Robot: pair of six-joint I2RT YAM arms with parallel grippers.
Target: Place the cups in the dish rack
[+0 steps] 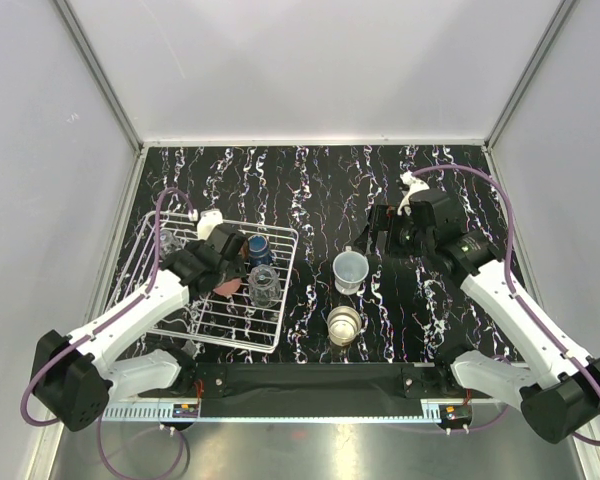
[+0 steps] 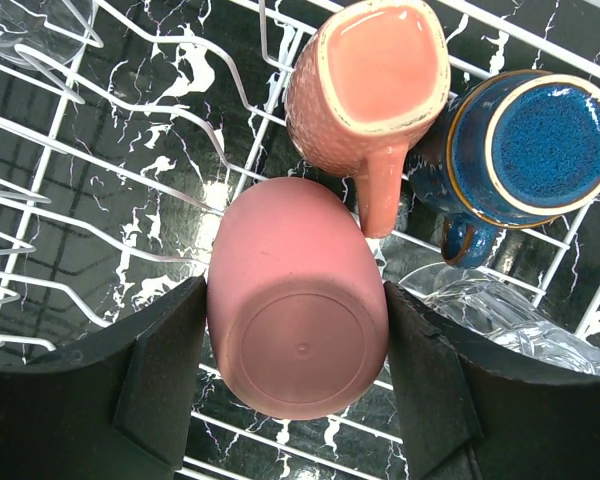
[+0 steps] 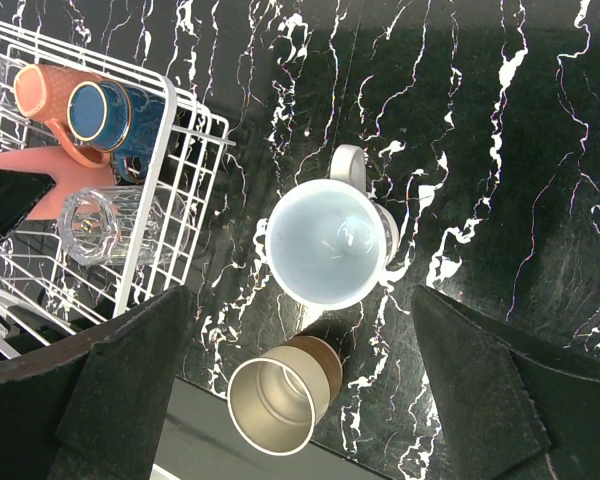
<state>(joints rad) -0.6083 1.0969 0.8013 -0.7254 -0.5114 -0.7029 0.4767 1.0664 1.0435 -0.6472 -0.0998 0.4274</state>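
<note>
Left jaws clamp upturned tumbler [image 2: 295, 320] inside rack [image 1: 288, 290] | right jaws gape empty over mug [image 3: 325, 245] on worktop [image 3: 500, 150], right of rack | step: seating tumbler | next: release, lift clear

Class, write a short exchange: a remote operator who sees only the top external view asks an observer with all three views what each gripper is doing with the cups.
Operator: From above I cannot see under the left gripper over the dish rack. Is anything in it?
Observer: Yes. The left wrist view shows it closed on the coral-red tumbler, base toward the camera, with its fingers against both sides.
Operator: And the right gripper?
Observer: The right wrist view shows it wide open and empty, above the pale blue-white mug, which stands mouth-up.
</note>
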